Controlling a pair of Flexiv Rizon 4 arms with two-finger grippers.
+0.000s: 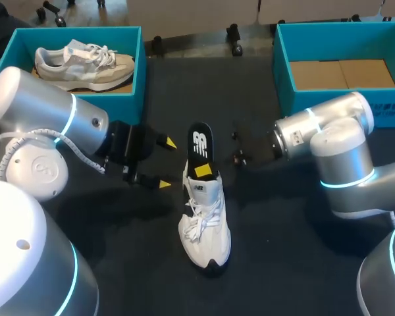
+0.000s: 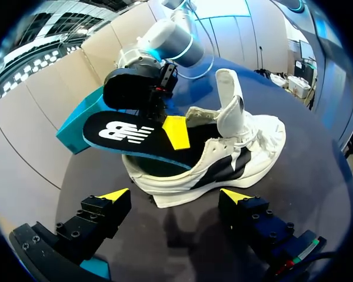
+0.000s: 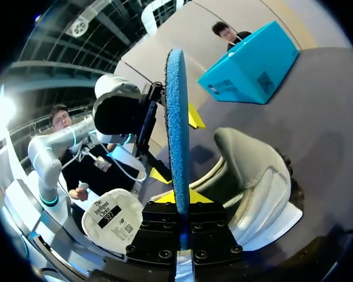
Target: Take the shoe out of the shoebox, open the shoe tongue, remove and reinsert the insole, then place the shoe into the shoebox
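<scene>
Right tool (image 3: 181, 197) — fingers pinched on the black insole (image 1: 200, 141), which slants out of the heel opening of the white shoe (image 1: 205, 227). Left tool (image 1: 166, 163) — fingers spread wide, holding nothing, just beside the shoe, which stands upright on the dark surface (image 1: 283, 263) between the arms.

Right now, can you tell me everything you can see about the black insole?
The insole is a long, flat pad that looks like foam. It is black on top with a white logo, and blue and fuzzy underneath. One end is tucked inside the white shoe. The other end sticks out past the heel, above the table. The right gripper pinches it between its yellow tips.
</scene>
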